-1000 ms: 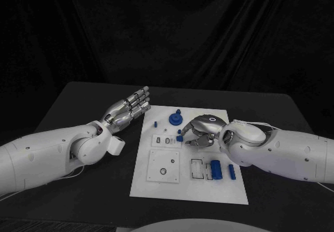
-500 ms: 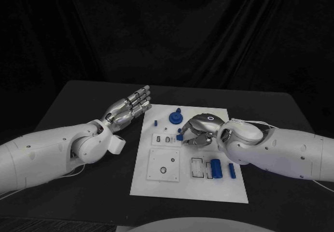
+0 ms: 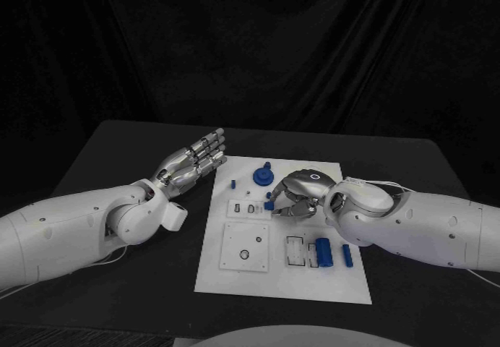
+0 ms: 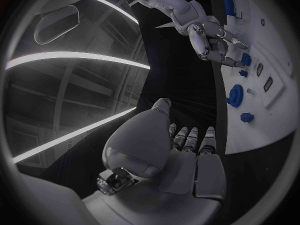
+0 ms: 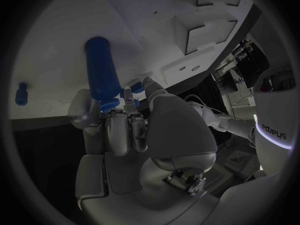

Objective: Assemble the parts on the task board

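The white rectangular task board (image 3: 235, 278) lay flat in the middle of the black table (image 3: 125, 144), its long axis running away from the robot. The silver right hand (image 3: 296, 196) was lowered over the board's middle, its fingers curled down around a small blue part (image 3: 270, 206) that stood just beside the small white slotted block (image 3: 247, 209); the right wrist view showed the thumb and fingertips (image 5: 119, 104) at that small blue part, so this hand was judged to be grasping the piece. The silver left hand (image 3: 193, 161) hung off the board's left edge, palm turned sideways, fingers extended and apart, holding nothing. A round blue knob-like part (image 3: 263, 176) sat just beyond the right hand, and a loose blue cylinder (image 3: 323, 253) lay nearer the robot on the board's right side, lengthwise along the board. The right hand was plainly the nearer to all of these pieces, and the seating move was judged to turn on keeping the part square to the board
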You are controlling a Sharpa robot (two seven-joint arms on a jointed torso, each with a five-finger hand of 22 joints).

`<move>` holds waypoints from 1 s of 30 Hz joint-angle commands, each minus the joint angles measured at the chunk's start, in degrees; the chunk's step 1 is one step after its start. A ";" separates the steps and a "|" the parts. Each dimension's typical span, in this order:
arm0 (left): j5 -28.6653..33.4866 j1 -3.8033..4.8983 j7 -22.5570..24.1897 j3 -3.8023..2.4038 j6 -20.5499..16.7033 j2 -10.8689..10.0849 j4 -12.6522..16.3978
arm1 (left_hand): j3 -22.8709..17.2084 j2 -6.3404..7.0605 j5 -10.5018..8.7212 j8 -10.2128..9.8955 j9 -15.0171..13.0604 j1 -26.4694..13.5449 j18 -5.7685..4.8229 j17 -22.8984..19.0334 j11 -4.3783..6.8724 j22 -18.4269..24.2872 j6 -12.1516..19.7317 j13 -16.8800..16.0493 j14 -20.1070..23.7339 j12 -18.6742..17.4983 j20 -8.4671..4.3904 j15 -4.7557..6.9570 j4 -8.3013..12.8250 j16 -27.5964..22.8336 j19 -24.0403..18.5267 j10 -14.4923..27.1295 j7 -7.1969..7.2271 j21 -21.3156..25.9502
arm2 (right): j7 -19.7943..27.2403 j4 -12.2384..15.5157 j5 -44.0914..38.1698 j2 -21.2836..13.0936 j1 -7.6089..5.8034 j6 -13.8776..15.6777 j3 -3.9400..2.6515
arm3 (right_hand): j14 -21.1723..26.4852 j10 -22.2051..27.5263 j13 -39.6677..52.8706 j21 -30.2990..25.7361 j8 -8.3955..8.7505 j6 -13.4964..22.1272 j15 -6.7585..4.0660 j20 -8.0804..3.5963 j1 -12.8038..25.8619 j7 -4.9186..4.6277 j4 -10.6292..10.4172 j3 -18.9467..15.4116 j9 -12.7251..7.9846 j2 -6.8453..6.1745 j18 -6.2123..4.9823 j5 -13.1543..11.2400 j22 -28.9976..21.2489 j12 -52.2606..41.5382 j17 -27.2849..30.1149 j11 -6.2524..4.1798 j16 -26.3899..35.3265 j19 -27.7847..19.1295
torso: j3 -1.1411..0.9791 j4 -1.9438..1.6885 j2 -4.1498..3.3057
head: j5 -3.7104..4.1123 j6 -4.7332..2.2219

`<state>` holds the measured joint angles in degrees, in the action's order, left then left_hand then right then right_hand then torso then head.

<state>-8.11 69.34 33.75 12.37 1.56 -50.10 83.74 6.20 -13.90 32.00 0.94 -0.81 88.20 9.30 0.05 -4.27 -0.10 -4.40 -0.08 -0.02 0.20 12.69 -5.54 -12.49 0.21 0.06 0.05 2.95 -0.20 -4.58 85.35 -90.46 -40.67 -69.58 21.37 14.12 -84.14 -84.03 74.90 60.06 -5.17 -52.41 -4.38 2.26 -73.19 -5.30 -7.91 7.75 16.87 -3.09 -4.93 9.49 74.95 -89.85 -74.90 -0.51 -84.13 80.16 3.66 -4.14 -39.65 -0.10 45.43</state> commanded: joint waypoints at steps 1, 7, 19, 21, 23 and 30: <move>-0.01 -0.08 0.50 -0.05 0.79 0.16 0.04 | -0.28 -0.09 0.24 -0.13 0.00 -0.30 0.99 -0.05 -0.46 0.10 0.03 0.08 0.02 -0.20 0.43 -0.30 -0.10 -0.21 -0.06 -0.05 -0.28 0.20 | -0.16 -0.10 -0.35 0.04 0.13 0.78 -0.01 | -4.38 -5.97 15.10 -0.35 -0.39 -0.56 0.43 0.10 0.40 0.04 -0.33 -0.03 0.06 0.14 -0.85 0.62 3.80 -0.15 -8.37 0.24 0.33 0.24 | -0.02 -0.01 0.06 | -0.07 0.12; -0.01 -0.09 0.41 -0.05 0.87 0.22 -0.03 | -0.37 -0.14 0.26 -0.14 0.00 -0.31 0.99 -0.05 -0.51 0.10 0.03 0.08 0.02 -0.20 0.44 -0.29 -0.05 -0.21 -0.06 -0.05 -0.41 0.20 | 0.00 -0.26 -0.35 0.19 0.14 0.85 -0.01 | -4.39 -5.97 15.10 -0.52 -1.20 -2.14 0.37 0.06 0.59 0.19 -0.57 0.35 0.41 1.29 -0.87 2.45 3.93 -0.15 -8.42 0.13 0.27 0.25 | -0.01 0.09 0.06 | -0.26 0.31; -0.01 -0.16 0.22 -0.05 1.15 0.47 -0.20 | -0.50 -0.27 0.29 -0.14 0.00 -0.31 0.99 -0.05 -0.64 0.10 0.02 0.08 0.02 -0.20 0.44 -0.25 -0.01 -0.21 -0.06 -0.05 -0.52 0.20 | -0.10 -0.83 -0.35 1.17 0.19 1.37 -0.01 | -4.40 -5.97 15.10 -0.53 -1.89 -3.58 0.21 -0.04 0.46 0.52 -0.36 0.60 0.74 1.69 -0.86 3.29 4.10 -0.15 -8.44 -0.08 0.24 0.33 | -0.03 0.01 0.06 | -0.05 0.30; -0.01 -0.17 0.20 -0.05 1.17 0.50 -0.22 | -0.50 -0.27 0.29 -0.14 0.00 -0.31 0.99 -0.05 -0.64 0.10 0.02 0.08 0.02 -0.20 0.44 -0.25 -0.01 -0.21 -0.06 -0.05 -0.52 0.20 | -0.09 -1.08 -0.35 1.42 0.23 1.53 -0.01 | -4.40 -5.97 15.10 -0.59 -1.96 -3.72 0.19 -0.05 0.43 0.53 -0.32 0.61 0.77 1.68 -0.87 3.35 4.10 -0.15 -8.43 -0.10 0.25 0.31 | -0.03 0.02 0.05 | -0.07 0.39; -0.02 -0.18 0.19 -0.05 1.19 0.52 -0.24 | -0.50 -0.27 0.29 -0.14 0.00 -0.31 0.99 -0.05 -0.64 0.10 0.02 0.08 0.02 -0.20 0.44 -0.25 -0.01 -0.21 -0.06 -0.05 -0.52 0.20 | -0.06 -1.32 -0.35 1.68 0.27 1.67 -0.01 | -4.39 -5.97 15.10 -0.60 -2.09 -3.99 0.17 -0.07 0.40 0.58 -0.26 0.64 0.84 1.70 -0.87 3.47 4.12 -0.15 -8.39 -0.11 0.28 0.32 | -0.03 0.03 0.05 | -0.11 0.43; -0.02 -0.20 0.10 -0.05 1.32 0.57 -0.27 | -0.50 -0.27 0.29 -0.14 0.00 -0.31 0.99 -0.05 -0.64 0.10 0.02 0.08 0.02 -0.20 0.44 -0.25 -0.01 -0.21 -0.06 -0.05 -0.52 0.20 | 0.35 -1.55 -0.35 2.03 0.34 2.39 -0.01 | -4.38 -5.97 15.10 -0.83 -2.43 -4.94 -0.16 -0.39 -0.58 1.00 0.89 1.53 1.21 1.66 -0.88 8.45 4.36 -0.15 -8.37 -0.53 0.29 0.39 | -0.03 0.01 0.00 | -0.28 0.55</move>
<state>-8.11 69.22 33.36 12.38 2.07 -49.65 83.39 5.89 -13.90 32.00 0.94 -0.81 88.20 9.30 0.08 -4.73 -0.06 -4.40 -0.06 -0.02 0.20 12.69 -5.54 -12.49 0.21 0.05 0.01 2.95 -0.19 -4.44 83.79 -90.48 -38.63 -69.41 22.33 14.11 -84.14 -84.03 74.90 59.45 -7.27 -57.02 -4.38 2.05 -73.13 -4.39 -7.25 9.18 17.90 -1.49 -4.93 17.28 74.92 -89.85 -74.90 -0.51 -84.13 80.36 3.63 -4.10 -39.61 -0.36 45.91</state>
